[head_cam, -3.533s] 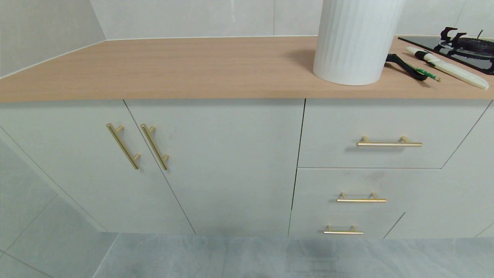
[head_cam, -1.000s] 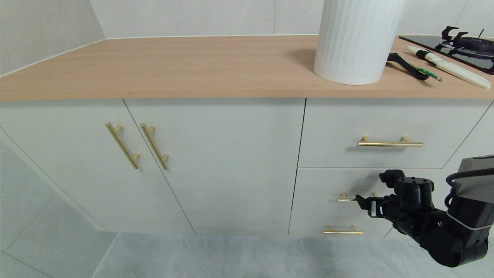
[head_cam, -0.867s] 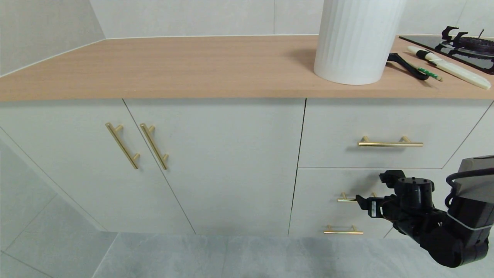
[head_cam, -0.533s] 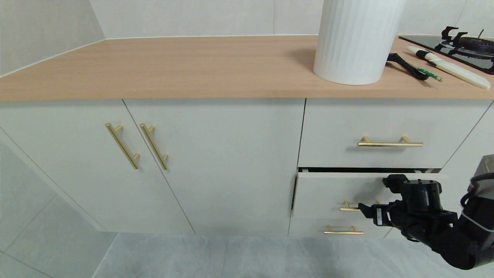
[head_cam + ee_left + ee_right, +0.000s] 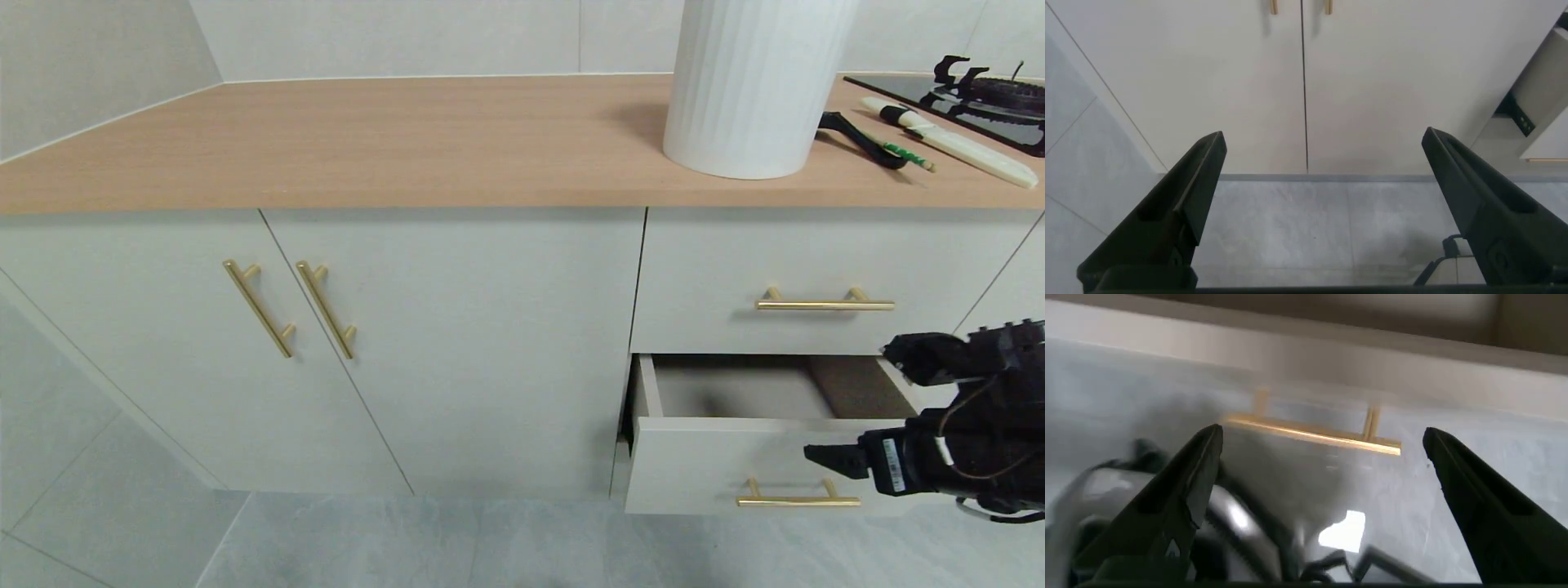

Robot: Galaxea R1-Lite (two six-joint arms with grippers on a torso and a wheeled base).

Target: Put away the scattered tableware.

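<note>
1. The middle drawer [image 5: 702, 457] stands open in the lower right of the head view, with its inside exposed. The step in hand is to finish opening it and get the arm clear.
2. The right gripper [image 5: 847, 403] is released, with its fingers spread wide and nothing between them. It hangs at the right end of the drawer, just above the gold handle [image 5: 798, 501] and not touching it. It should back straight out, away from the drawer front, so a finger does not nudge the drawer shut.
3. The opening looks wide enough for long pieces. The dark patch at the right of the drawer's inside may be shadow or a liner; I cannot tell, so drop pieces on the pale floor toward the middle.
4. The tableware lies at the upper right of the head view, on the countertop [image 5: 367, 139] between the white ribbed container [image 5: 755, 82] and the stove [image 5: 980, 94]. There is a black utensil [image 5: 865, 140], a green-patterned chopstick [image 5: 902, 153] touching it, and a white-bladed knife [image 5: 955, 145] just beside them.
5. The arm should rise clear of the top drawer's handle [image 5: 824, 305] before it reaches in.
6. Take one piece at a time, gripping across the shaft near its middle. These are thin things lying flat, so the fingers must come down close to the wood.
7. The left gripper [image 5: 1321, 139] is also released and empty, and it faces the cabinet doors [image 5: 1372, 82] low down. It can stay there.
</note>
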